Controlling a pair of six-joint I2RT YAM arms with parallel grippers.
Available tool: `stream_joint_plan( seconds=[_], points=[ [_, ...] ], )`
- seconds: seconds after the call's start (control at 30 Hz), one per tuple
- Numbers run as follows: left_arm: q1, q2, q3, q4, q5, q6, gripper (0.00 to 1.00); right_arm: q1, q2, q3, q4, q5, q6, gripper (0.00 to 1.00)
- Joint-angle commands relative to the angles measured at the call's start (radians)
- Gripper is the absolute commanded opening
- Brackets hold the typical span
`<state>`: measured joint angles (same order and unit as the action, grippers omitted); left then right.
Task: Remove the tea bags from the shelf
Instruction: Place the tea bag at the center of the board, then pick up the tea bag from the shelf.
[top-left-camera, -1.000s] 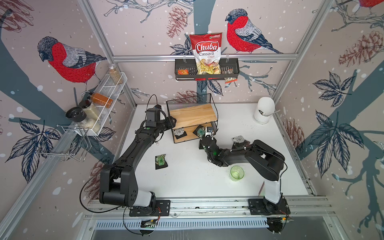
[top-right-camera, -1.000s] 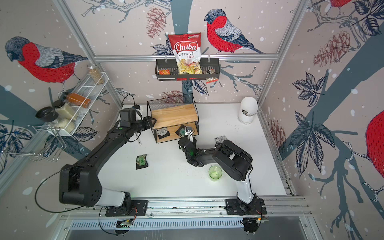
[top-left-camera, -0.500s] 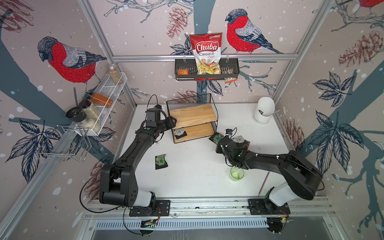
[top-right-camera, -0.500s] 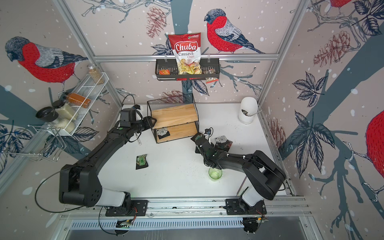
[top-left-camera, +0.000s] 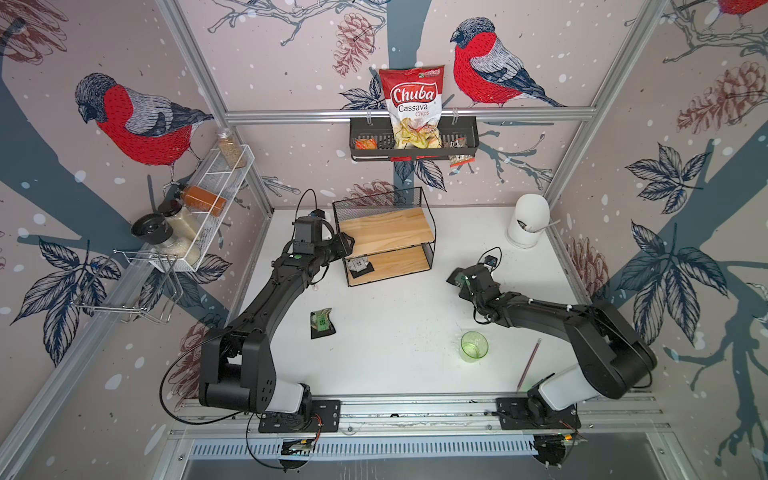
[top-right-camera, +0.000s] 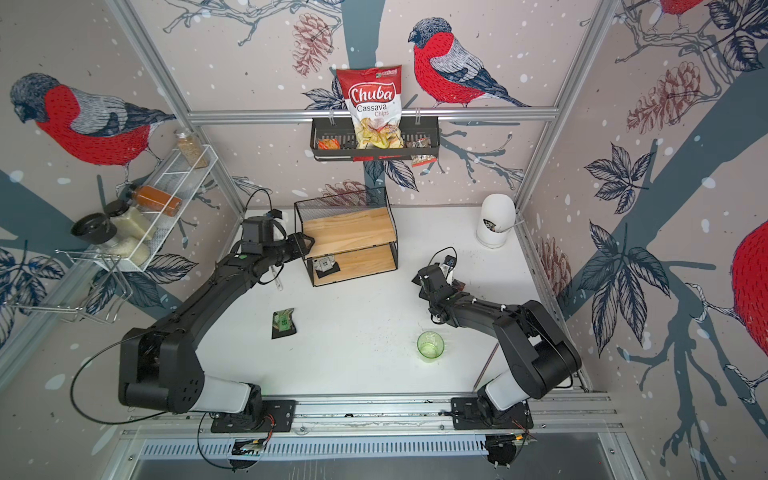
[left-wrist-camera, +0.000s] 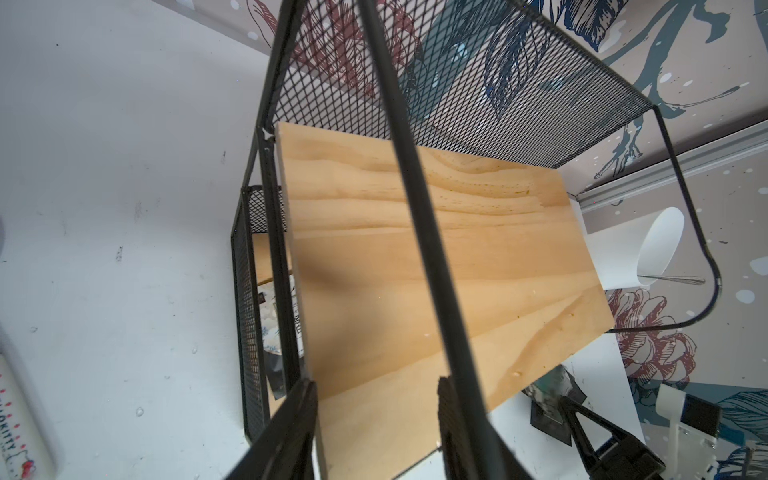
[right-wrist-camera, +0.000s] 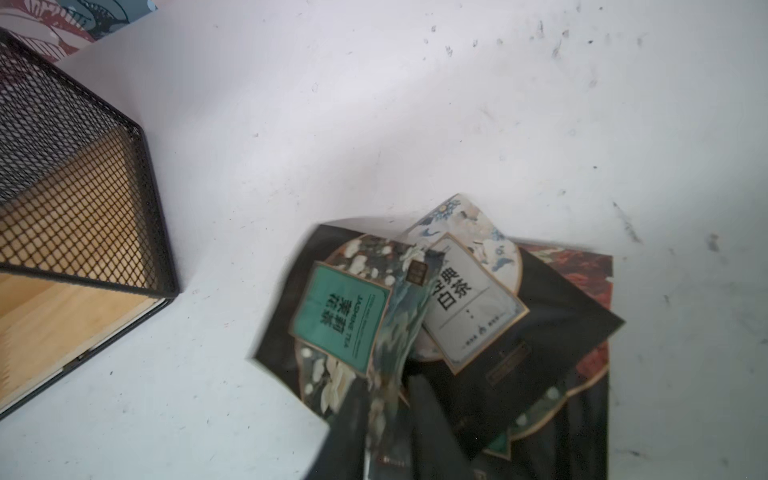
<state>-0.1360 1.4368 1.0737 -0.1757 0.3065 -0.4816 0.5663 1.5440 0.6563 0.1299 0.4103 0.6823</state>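
The shelf (top-left-camera: 386, 226) (top-right-camera: 349, 226) (left-wrist-camera: 415, 249) stands at the back middle of the table. Its top board is bare, and one white-grey tea bag (top-left-camera: 359, 266) (top-right-camera: 326, 264) lies at the left end of the lower board. A green tea bag (top-left-camera: 322, 324) lies on the table in front. My left gripper (top-left-camera: 347, 245) (left-wrist-camera: 376, 399) stands open at the shelf's left end, beside a frame wire. My right gripper (top-left-camera: 461, 282) (right-wrist-camera: 385, 386) hovers over a pile of tea bags right of the shelf. It is open, with a creased teal bag (right-wrist-camera: 340, 316) between its fingers, beside a white-grey one (right-wrist-camera: 469, 299).
A green glass (top-left-camera: 473, 345) and a thin stick (top-left-camera: 530, 361) lie near the front right. A white jar with a spoon (top-left-camera: 528, 226) stands at the back right. The black basket with a chips bag (top-left-camera: 413, 143) and the white wire rack (top-left-camera: 208, 203) hang on the walls.
My right arm swung from the shelf's lower board out to the right with a teal tea bag, and its jaws have now parted over the pile. The left arm has not moved.
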Motion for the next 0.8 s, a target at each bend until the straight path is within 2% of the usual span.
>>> stream_joint_plan(
  seconds=[0.0, 0.03, 0.1, 0.27, 0.37, 0.47, 0.53, 0.73, 0.77],
  points=[
    [-0.004, 0.005, 0.012, 0.008, -0.004, 0.009, 0.51, 0.015, 0.006, 0.021, -0.001, 0.035, -0.014, 0.56],
    [-0.004, 0.005, 0.013, 0.008, -0.004, 0.011, 0.52, 0.031, 0.000, 0.026, -0.001, 0.062, -0.018, 0.64],
    [-0.003, 0.005, 0.015, 0.007, -0.006, 0.011, 0.51, 0.065, -0.007, 0.043, -0.008, 0.102, -0.034, 0.71],
    [-0.004, 0.007, 0.013, 0.007, -0.004, 0.010, 0.51, 0.178, -0.041, 0.094, -0.018, 0.202, -0.061, 0.77],
    [-0.004, 0.006, 0.010, 0.008, -0.005, 0.011, 0.51, 0.284, -0.019, 0.121, 0.073, 0.199, -0.104, 0.80],
    [-0.005, 0.006, 0.008, 0.008, -0.005, 0.012, 0.51, 0.356, 0.083, 0.121, 0.319, 0.073, -0.159, 0.79],
    [-0.005, 0.008, 0.009, 0.007, -0.004, 0.011, 0.51, 0.390, 0.202, 0.134, 0.523, 0.018, -0.197, 0.80],
    [-0.005, 0.011, 0.013, -0.004, -0.007, 0.018, 0.51, 0.466, 0.500, 0.315, 0.849, 0.046, -0.358, 0.81],
    [-0.005, 0.013, 0.013, -0.004, -0.009, 0.018, 0.51, 0.472, 0.537, 0.355, 0.855, 0.054, -0.375, 0.82]
  ],
)
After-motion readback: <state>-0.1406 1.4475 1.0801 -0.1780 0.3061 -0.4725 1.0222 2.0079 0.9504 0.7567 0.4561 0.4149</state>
